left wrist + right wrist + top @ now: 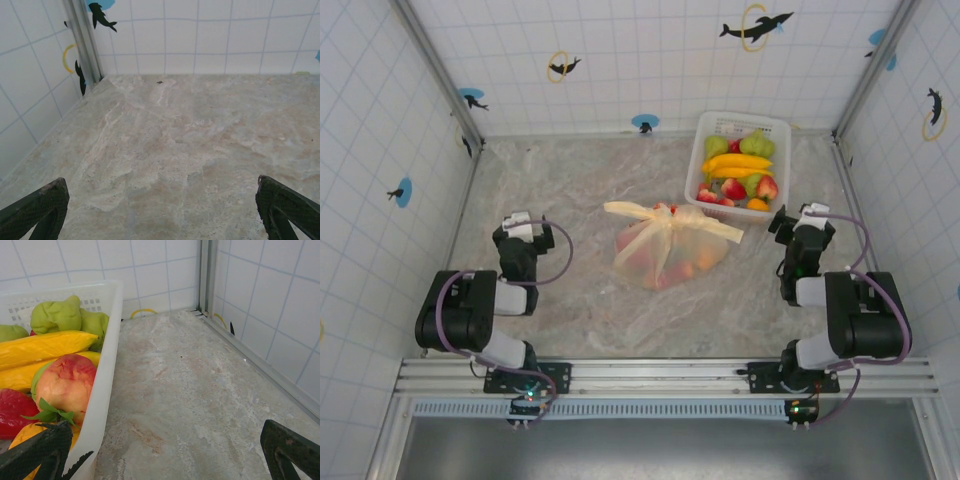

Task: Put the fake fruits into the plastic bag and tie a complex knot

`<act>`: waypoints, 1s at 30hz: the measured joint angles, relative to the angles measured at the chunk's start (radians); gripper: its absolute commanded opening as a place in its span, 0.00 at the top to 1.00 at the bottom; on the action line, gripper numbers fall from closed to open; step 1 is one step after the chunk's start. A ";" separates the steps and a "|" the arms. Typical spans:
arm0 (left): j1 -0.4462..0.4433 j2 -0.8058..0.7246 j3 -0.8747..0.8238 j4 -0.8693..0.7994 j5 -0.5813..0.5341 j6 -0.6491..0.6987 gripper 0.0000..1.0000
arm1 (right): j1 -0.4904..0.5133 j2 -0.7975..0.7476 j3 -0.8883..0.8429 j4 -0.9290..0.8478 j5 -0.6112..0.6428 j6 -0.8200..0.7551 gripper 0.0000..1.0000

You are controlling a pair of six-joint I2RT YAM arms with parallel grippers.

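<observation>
Marble tabletop (570, 180), nothing between the spread jaws, well apart.

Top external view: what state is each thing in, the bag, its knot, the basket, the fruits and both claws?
plastic bag: lying on the table, tied shut, fruit shapes showing through.
knot: tied, two ends sticking out sideways.
white basket: upright, holding fruits.
fake fruits: some piled in the basket, others bagged.
left claw: open, empty.
right claw: open, empty, beside the basket.
</observation>
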 measured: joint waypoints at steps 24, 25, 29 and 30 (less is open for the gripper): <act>0.000 0.000 0.000 0.000 0.012 -0.002 0.02 | 0.014 0.000 0.000 0.000 0.018 -0.007 0.00; 0.000 0.000 0.000 0.000 0.012 -0.002 0.03 | 0.014 0.000 0.000 0.000 0.018 -0.007 0.01; 0.000 0.000 0.000 0.000 0.012 -0.002 0.02 | 0.014 0.000 0.000 0.000 0.018 -0.008 0.00; 0.000 0.000 0.000 0.000 0.012 -0.002 0.02 | 0.014 0.000 0.001 0.000 0.018 -0.008 0.00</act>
